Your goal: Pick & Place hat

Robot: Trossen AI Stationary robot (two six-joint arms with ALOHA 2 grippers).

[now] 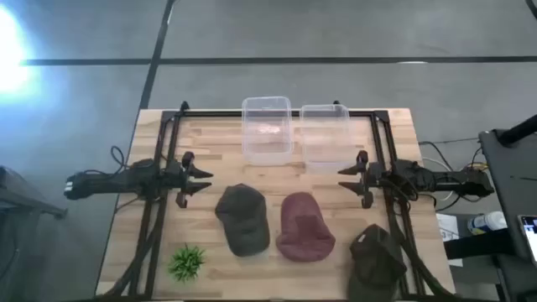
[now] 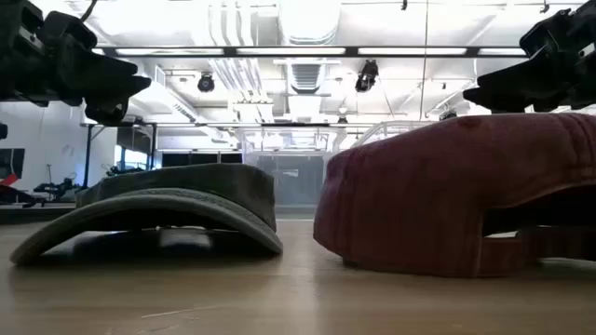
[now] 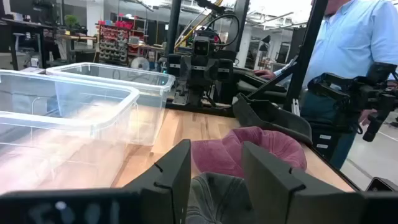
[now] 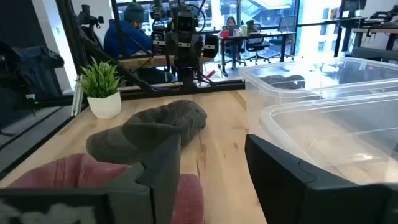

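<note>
Three caps lie crown up on the wooden table: a dark olive cap left of centre, a maroon cap in the middle, and another dark cap near the right near corner. In the low view the olive cap rests on its curved brim and the maroon cap on its rim. My left gripper hovers open left of the olive cap, above the table. My right gripper hovers open right of the maroon cap. Both point toward the table's middle.
Two clear plastic bins stand side by side at the far edge. A small potted plant sits near the left near corner. Black frame rails run along both sides. A person in a blue shirt stands beyond the table.
</note>
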